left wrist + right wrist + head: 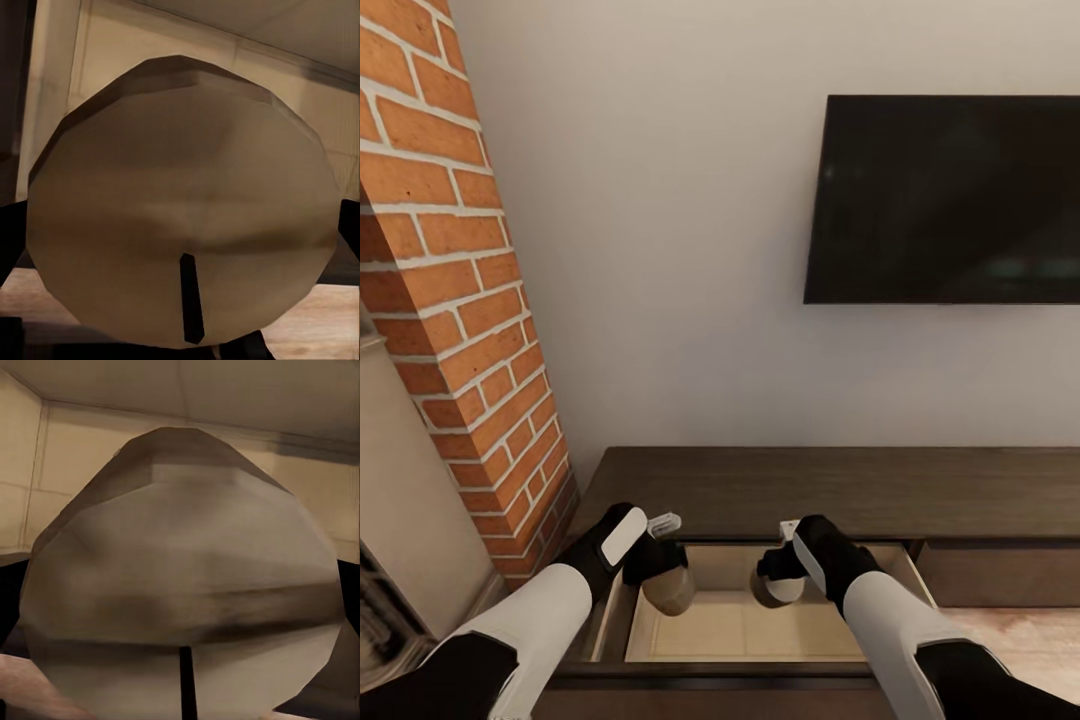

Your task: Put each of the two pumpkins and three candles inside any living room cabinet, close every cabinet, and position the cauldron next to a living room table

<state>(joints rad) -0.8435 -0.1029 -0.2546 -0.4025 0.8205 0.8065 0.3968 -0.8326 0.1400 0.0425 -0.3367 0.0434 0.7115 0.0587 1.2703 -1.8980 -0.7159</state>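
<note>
I have a candle in each hand. The left gripper (657, 560) is clamped on one candle (669, 590); in the left wrist view it sits between the dark fingers (9, 232), wick end toward the camera (180, 210). The right gripper (780, 568) is clamped on a second candle (785, 588), which shows the same way in the right wrist view (184, 577).

Both candles hang over the open drawer (745, 625) of the cabinet (830, 490), just inside its back edge, the left one at about 10 o'clock of the drawer floor and the right one near 12 o'clock. The pale floor below them looks bare.

To do this well, I judge I should lower each wrist until the candle base is close to the floor before letting go, so neither one tips and rolls. I would release one at a time and lift straight up.

The edges to mind: the cabinet top overhangs just behind the grippers, so I should not push further back. The left drawer wall lies close beside my left forearm, with the brick column (460, 300) beyond it at 9 o'clock. Open room is toward 6 o'clock, along the drawer floor toward its front rail. The television (950, 200) is well above, no concern.
</note>
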